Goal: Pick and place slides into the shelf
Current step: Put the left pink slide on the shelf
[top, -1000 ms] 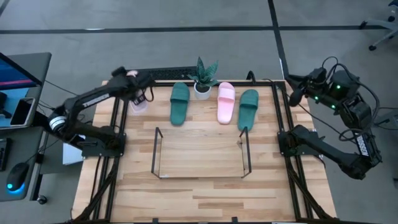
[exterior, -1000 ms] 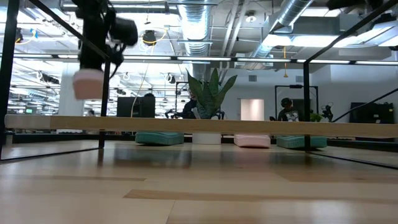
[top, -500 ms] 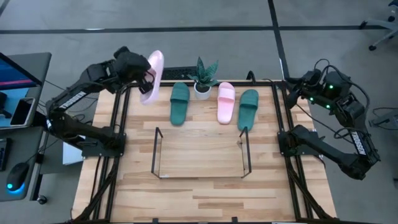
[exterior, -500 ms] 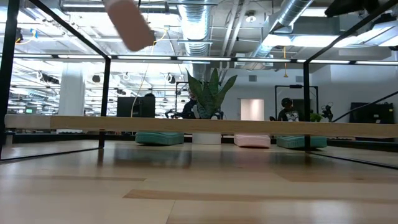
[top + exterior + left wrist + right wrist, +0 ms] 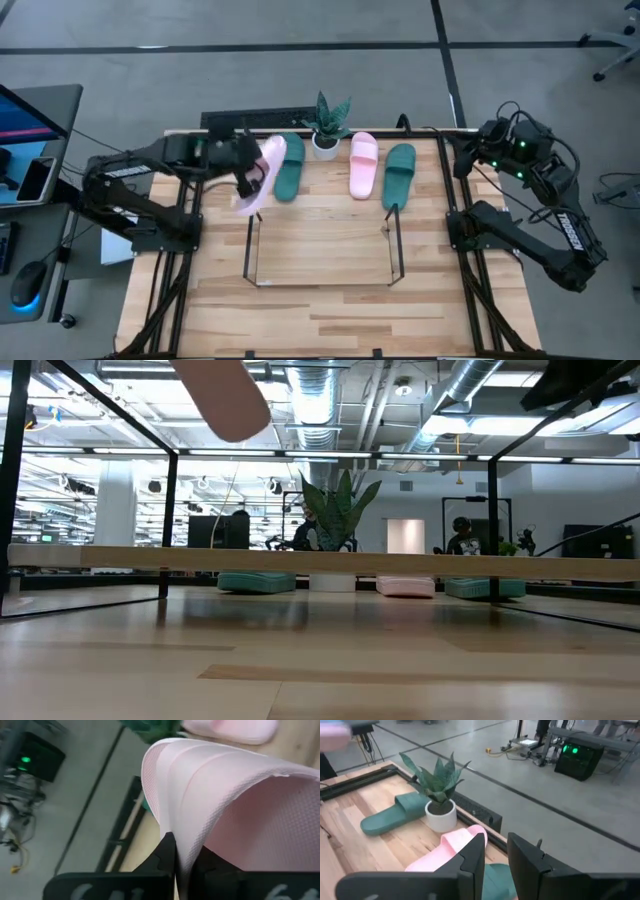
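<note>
My left gripper (image 5: 246,163) is shut on a pale pink slide (image 5: 262,172) and carries it in the air near the shelf's left end; the low view shows that slide (image 5: 222,398) high above the table. The shelf (image 5: 325,246) is a wooden board on thin black wire frames at the table's middle. At the far side, a dark green slide (image 5: 289,165), a pink slide (image 5: 362,164) and another green slide (image 5: 399,174) lie flat on their soles. My right gripper (image 5: 496,851) waits open, above the table's far right corner. My left gripper pinches a thin curved pink wall (image 5: 184,854) about halfway along the slide between its two fingers (image 5: 168,851); strap or sole edge, I cannot tell. It slants down from the table's left. The slide is lifted clear and tilted, its length slanting from far to near.
A small potted plant (image 5: 326,128) stands at the far edge between the green and the pink slide. A larger black metal frame (image 5: 196,200) edges the table. Bare wood lies inside and in front of the shelf. People show in the room beyond (image 5: 458,536).
My left gripper has raised the pink slide from low over the table's far left corner, then swung it right and nearward to the shelf's left end. The slide has turned from hanging on end to slanting. My right arm has shifted slightly toward the table.
</note>
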Robot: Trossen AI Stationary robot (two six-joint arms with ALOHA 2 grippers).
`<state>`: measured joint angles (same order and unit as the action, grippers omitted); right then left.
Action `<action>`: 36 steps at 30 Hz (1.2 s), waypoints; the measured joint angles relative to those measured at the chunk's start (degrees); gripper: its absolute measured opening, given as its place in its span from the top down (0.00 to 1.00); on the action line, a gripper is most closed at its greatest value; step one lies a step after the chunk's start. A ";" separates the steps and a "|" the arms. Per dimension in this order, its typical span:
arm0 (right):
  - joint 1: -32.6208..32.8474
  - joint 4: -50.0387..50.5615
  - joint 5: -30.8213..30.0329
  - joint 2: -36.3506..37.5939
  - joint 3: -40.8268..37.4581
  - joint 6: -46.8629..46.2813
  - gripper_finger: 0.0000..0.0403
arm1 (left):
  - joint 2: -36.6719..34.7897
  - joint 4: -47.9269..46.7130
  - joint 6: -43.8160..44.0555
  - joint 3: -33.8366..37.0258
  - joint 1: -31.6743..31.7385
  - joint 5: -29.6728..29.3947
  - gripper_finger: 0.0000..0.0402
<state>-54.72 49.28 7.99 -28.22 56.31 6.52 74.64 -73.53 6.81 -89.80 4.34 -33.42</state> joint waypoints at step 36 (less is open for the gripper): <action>0.00 4.76 1.18 3.25 0.02 7.65 0.81 | 23.64 -9.98 36.26 -2.28 -20.90 -1.48 1.00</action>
<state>-54.72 54.04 9.17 -24.97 56.34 14.17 98.28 -83.51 43.06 -92.08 -16.56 -34.90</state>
